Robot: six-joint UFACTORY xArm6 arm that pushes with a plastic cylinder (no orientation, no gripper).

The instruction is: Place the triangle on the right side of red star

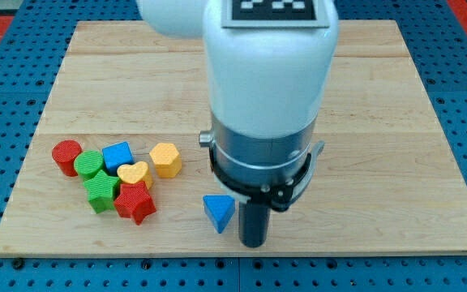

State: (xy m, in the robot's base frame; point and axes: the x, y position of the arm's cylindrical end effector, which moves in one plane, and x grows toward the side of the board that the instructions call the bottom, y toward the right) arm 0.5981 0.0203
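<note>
A blue triangle (218, 212) lies near the view's bottom edge of the wooden board, apart from the other blocks. A red star (135, 203) sits to its left, at the bottom right of a cluster of blocks. A gap of bare board separates the triangle from the star. My tip (253, 243) rests on the board just right of the triangle, close to it; I cannot tell whether it touches.
The cluster at the view's left holds a red cylinder (66, 156), a green cylinder (89, 165), a blue cube (118, 155), a yellow heart (134, 173), a yellow hexagon (165, 159) and a green star (101, 191). The white arm body (266, 81) covers the board's middle.
</note>
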